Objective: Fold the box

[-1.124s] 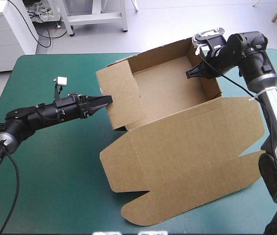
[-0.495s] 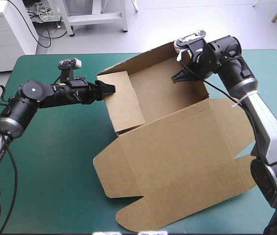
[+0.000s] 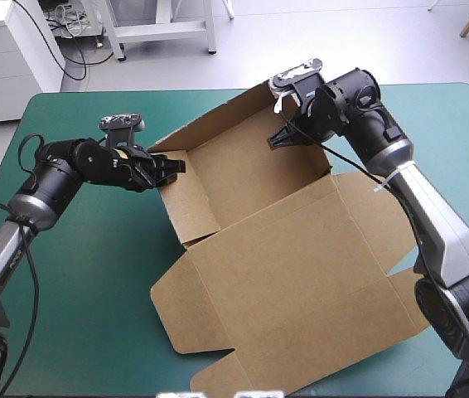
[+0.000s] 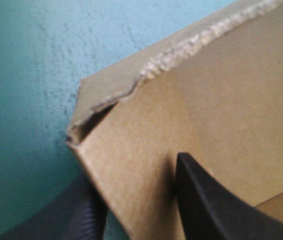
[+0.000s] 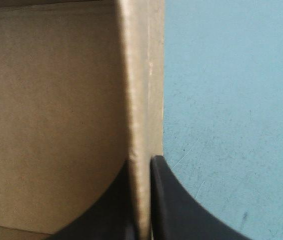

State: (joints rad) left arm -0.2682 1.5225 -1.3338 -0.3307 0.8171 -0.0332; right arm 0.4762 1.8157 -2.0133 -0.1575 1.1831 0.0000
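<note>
Teal-green cover carries the brown box centrally, shifted toward 9 o'clock since earlier; left gripper is closing on its 9 o'clock wall, right gripper clamps its 1 o'clock wall.

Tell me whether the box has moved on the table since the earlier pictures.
Yes. The box has slid and turned toward the table's left edge; more teal-green cover now shows toward the right edge.

Reaching in low from the left, elbow bent, with left gripper half open and closing on a wall of the box. Arching in from the right, wrist angled down, with right gripper clamped on the far wall.
</note>
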